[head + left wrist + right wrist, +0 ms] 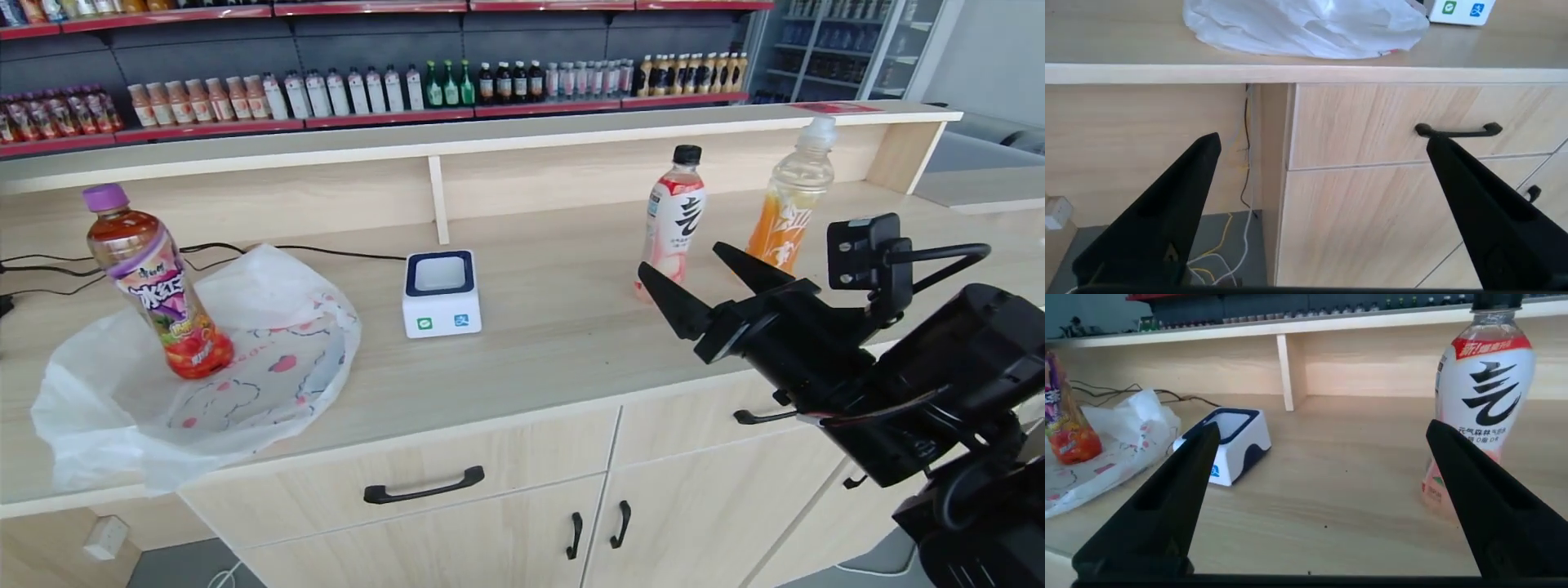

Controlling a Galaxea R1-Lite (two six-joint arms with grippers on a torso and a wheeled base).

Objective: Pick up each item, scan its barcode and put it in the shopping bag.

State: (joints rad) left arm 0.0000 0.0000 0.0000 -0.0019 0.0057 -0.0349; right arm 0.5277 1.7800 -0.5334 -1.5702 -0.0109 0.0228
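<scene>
Tea bottle (155, 282) with a purple cap stands farthest left of the scanner (441, 294), upright on the spread plastic of the white shopping bag (277, 343). The bag lies crumpled and flat on the counter (555, 327), its nearest edge just left of the scanner, with black cables (204, 247) running behind it. Lower than the scanner and to its left, the left gripper (1323, 139) hangs in front of the cabinet below the counter's edge. Its two claws are spread wide with nothing between them, and a black drawer handle (1458, 129) shows beyond them.

The scanner itself is a small white box with a dark-framed window on top, sitting mid-counter. Right of it stands a pink bottle (673, 216) with a black cap, upright. The right gripper (680, 260) is low over the counter top, right of the scanner, claws apart and empty, pointing toward the pink bottle and near it. Farthest right of the scanner stands an orange bottle (790, 200) with a clear cap, beside the pink one but apart from it.
</scene>
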